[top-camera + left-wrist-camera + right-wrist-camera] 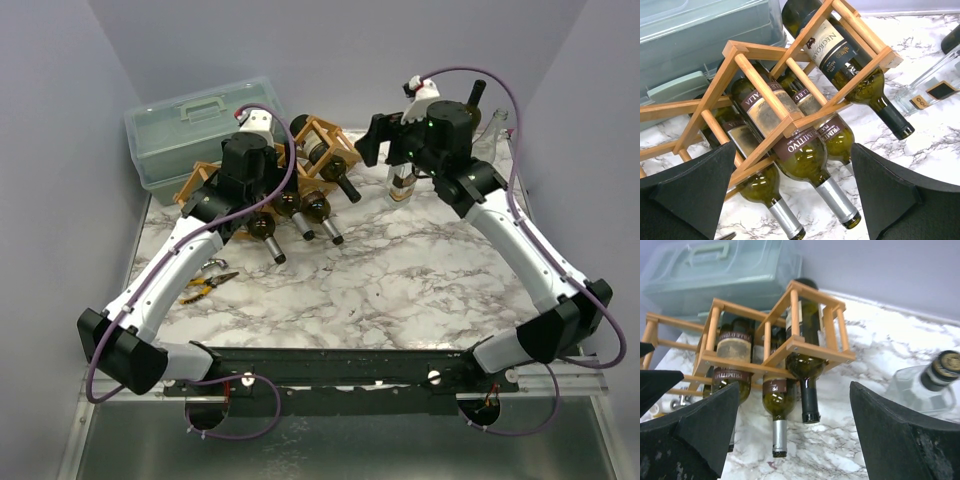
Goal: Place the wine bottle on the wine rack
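Though both arms reach toward the back of the marble table (400, 290), neither holds anything. The left gripper (792, 149) is spread wide and empty, pointing at the wine rack (765, 51). The right gripper (793, 386) is also wide and empty, facing the rack from the other side. The rack sits back left, just in front of the pale green toolbox (200, 125). The wine bottle (850, 55) lies in the upper cell, with its black-capped neck sticking out toward the front. Three more bottles (795, 145) fill the lower cells, necks out front. A clear glass bottle (910, 385) is on the table right of the rack, apart from it. Yellow-handled pliers (210, 285) lie near the left arm.
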Action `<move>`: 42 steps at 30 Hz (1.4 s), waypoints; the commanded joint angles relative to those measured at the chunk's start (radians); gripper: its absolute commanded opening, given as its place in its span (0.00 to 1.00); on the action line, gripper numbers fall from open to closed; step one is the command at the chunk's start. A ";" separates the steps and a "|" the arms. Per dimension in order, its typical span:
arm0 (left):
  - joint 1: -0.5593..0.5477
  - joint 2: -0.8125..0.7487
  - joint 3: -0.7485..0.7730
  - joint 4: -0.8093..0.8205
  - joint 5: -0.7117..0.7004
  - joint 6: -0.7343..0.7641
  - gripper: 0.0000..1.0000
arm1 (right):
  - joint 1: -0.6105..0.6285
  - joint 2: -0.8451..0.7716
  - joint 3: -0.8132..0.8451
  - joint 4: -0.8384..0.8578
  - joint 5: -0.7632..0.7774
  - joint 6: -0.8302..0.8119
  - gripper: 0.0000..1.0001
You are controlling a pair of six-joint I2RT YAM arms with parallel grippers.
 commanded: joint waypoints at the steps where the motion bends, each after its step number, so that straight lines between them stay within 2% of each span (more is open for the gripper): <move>1: -0.002 -0.039 -0.013 0.032 0.002 -0.055 0.99 | -0.005 -0.042 -0.006 -0.059 0.151 -0.066 0.94; 6: 0.000 -0.065 -0.054 0.079 0.055 -0.051 0.99 | -0.059 -0.022 0.078 -0.121 0.261 -0.074 0.97; 9: 0.000 -0.077 -0.064 0.084 0.053 -0.049 0.99 | -0.155 0.006 0.144 -0.149 0.263 -0.049 0.98; 15: -0.003 -0.088 -0.073 0.100 0.163 -0.037 0.99 | -0.351 0.131 0.336 -0.213 0.278 -0.020 1.00; 18: -0.019 -0.088 -0.082 0.114 0.232 -0.034 0.99 | -0.382 0.194 0.426 -0.247 0.387 -0.047 1.00; 21: -0.035 -0.086 -0.085 0.124 0.254 -0.020 0.99 | -0.439 0.252 0.514 -0.253 0.336 -0.063 1.00; 32: -0.058 -0.094 -0.091 0.135 0.291 0.002 0.99 | -0.460 0.577 0.889 -0.271 0.335 -0.121 0.99; 36: -0.061 -0.085 -0.088 0.134 0.290 0.008 0.99 | -0.471 0.633 0.910 -0.220 0.315 -0.127 0.94; 40: -0.062 -0.072 -0.084 0.131 0.290 0.016 0.99 | -0.487 0.701 0.970 -0.217 0.278 -0.094 0.79; 42: -0.063 -0.068 -0.083 0.129 0.290 0.019 0.99 | -0.487 0.722 0.979 -0.198 0.279 -0.097 0.78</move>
